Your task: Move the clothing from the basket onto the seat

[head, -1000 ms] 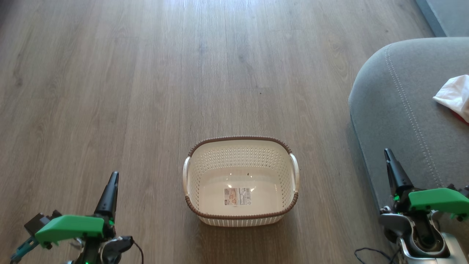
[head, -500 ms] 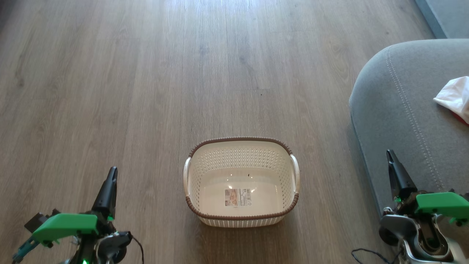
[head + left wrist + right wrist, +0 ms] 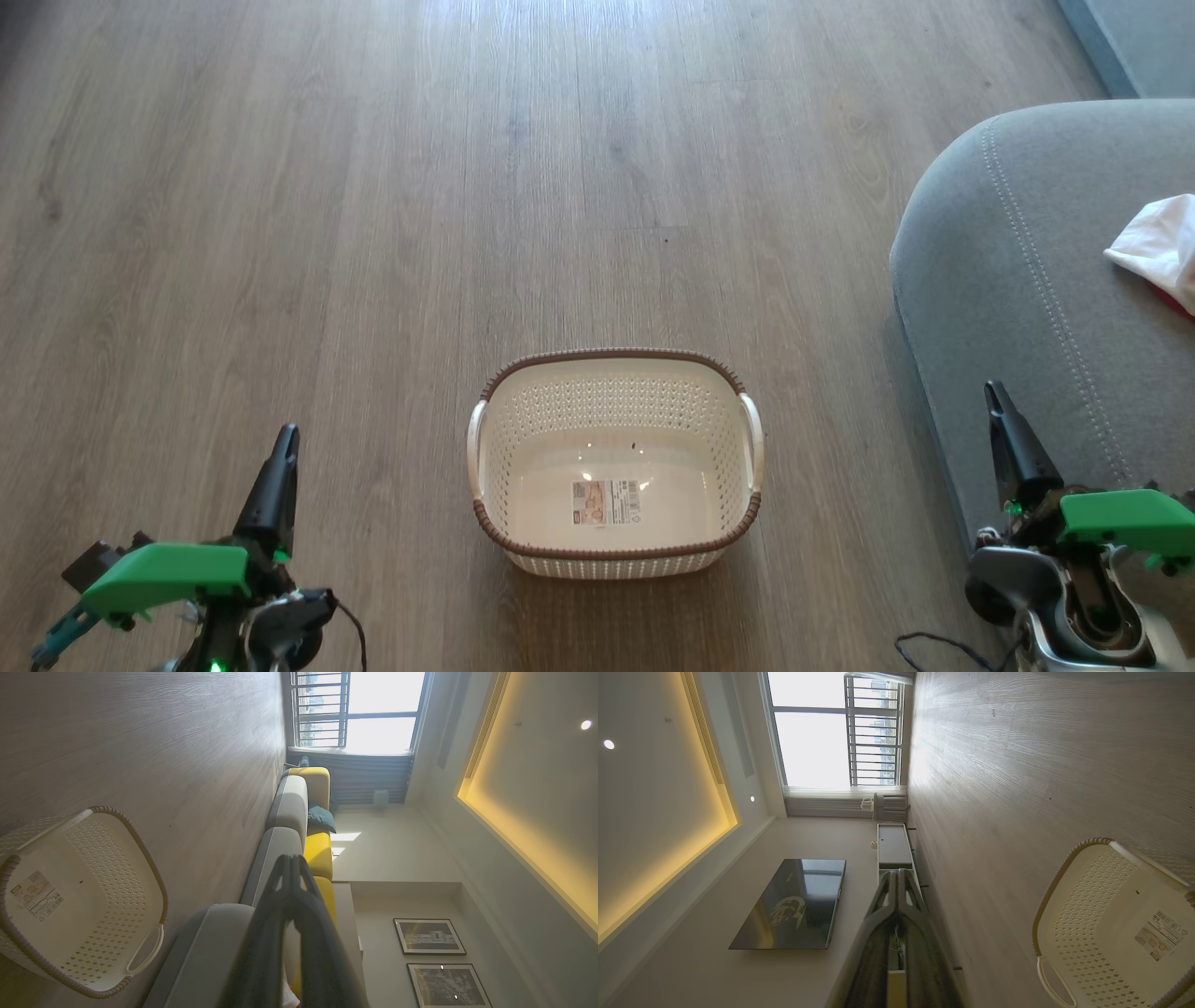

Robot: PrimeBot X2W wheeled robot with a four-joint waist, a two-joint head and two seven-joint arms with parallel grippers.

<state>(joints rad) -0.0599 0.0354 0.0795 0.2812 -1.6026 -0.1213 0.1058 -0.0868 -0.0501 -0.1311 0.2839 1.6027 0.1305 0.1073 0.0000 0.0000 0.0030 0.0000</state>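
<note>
The basket point(image 3: 611, 354) stands empty on the floor point(image 3: 373, 233), between the two arms, with only its label point(image 3: 605, 501) on the bottom. The clothing point(image 3: 1158, 238) lies on the seat point(image 3: 1018, 243) at far right: a white fold with a sliver of red beneath, cut off by the picture's edge. The left gripper point(image 3: 289, 437) hangs low at the near left, fingers pressed together and holding nothing. The right gripper point(image 3: 995, 397), also closed and empty, sits over the seat's near left edge.

Judging from this, the task looks done, so the risks lie in undoing it. Most of the clothing is out of sight, so a part hanging over the seat's far side could slide off unnoticed. A swing of the right arm to the right could rake the cushion and drag the fold along. The basket is light and empty, so a roll forward or a sweep by either arm would likely shove or tip it. The loose cable point(image 3: 934, 646) by the right arm could snag.
</note>
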